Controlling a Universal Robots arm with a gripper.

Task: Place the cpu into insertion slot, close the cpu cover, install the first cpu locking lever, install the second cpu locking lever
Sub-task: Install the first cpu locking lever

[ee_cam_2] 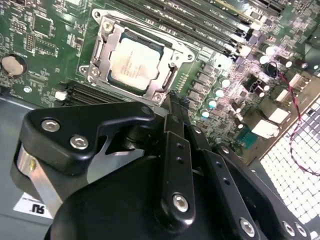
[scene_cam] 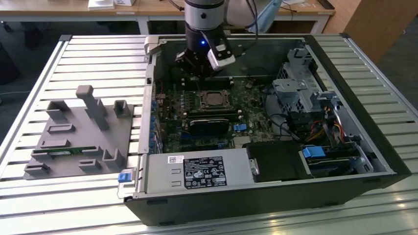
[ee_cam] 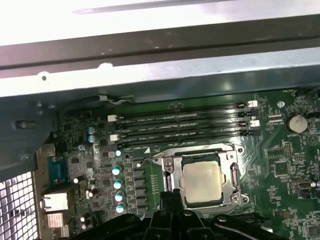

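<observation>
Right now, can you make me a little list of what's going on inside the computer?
place: open computer case on a slatted table
cpu: lying in its socket on the green board
cpu cover: down around the cpu
hand: shut, empty, just beside the socket
memory slots: long, dark, next to the socket
outside the case: grey holder block
</observation>
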